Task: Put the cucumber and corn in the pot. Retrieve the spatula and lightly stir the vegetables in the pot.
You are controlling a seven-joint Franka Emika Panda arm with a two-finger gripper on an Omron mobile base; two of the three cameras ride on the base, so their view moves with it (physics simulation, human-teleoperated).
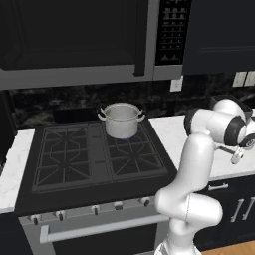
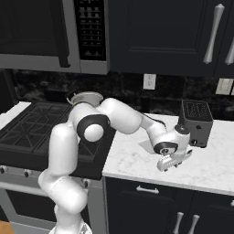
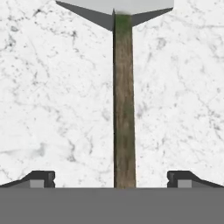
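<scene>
Brown-green straight spatula (image 3: 124, 100) handle on white marble counter (image 3: 52, 96), centred between wide-open fingers (image 3: 43, 178).

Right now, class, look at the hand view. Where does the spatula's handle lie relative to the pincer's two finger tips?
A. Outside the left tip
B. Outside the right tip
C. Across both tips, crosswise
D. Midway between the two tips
D: in the hand view the spatula handle runs straight up the middle of the open pincer, with marble counter showing on either side of it.
</scene>
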